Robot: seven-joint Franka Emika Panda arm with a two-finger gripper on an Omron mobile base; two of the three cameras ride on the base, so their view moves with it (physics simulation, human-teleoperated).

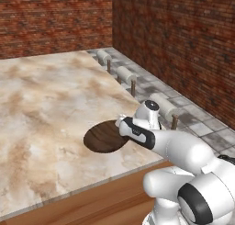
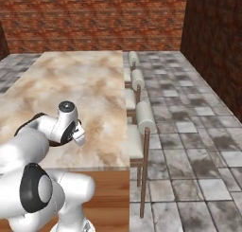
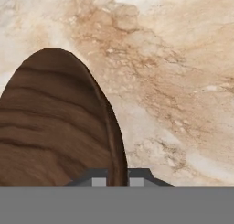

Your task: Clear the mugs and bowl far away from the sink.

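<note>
While my gripper [image 3: 118, 179] is reaching down at the near right part of the counter [image 1: 46, 109], its two fingertips [image 3: 99, 181] are pinching the thin rim of the bowl [image 3: 50, 131] between them, one tip on either side of the wall. In the hand view, the dark wooden bowl is spreading away from my gripper to the left and upward, its grain running in curved bands, and the rim edge is rising straight up from between the tips. Beyond and to the right of my gripper, beige marbled counter is showing. In the left base view, the bowl is sitting low on the counter just in front of my wrist, near the front edge. Past the counter's right side, a row of stools [image 2: 142, 117] is standing on the grey tiled floor [image 2: 189, 131], with brick walls [image 1: 183, 36] behind.
</note>
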